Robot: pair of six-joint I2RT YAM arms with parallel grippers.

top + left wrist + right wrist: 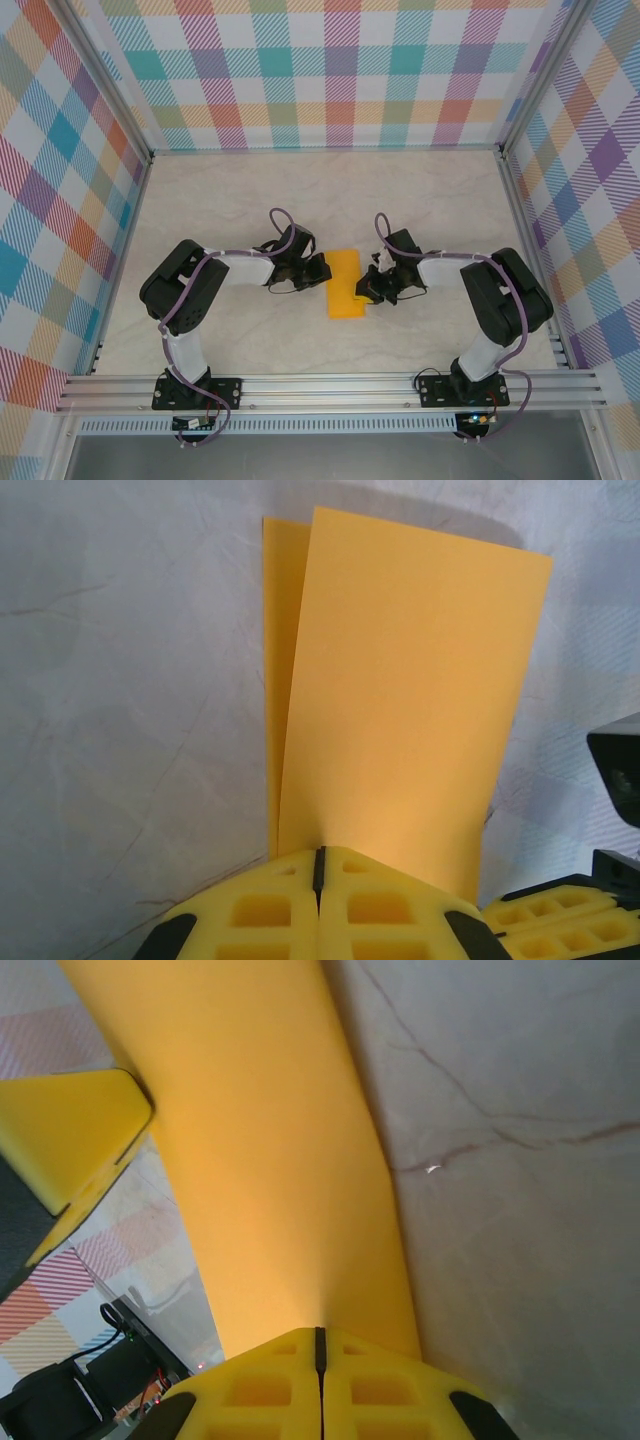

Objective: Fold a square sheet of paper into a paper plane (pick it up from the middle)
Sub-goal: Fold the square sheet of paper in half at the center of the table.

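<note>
Both left gripper (320,868) and right gripper (320,1348) are clamping the square sheet of paper (345,282). It is showing two layers

My counter, one orange sheet at its middle

The pale counter (250,190) shows faint grey marble veins. The square sheet of paper (345,283), folded over, sits near its centre. On my left wrist feed the lower layer (283,680) seems to rest on the surface, the upper one raised.

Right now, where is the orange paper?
In the top view, the orange paper is mid-table between the left gripper and right gripper, each shut on one edge.
</note>
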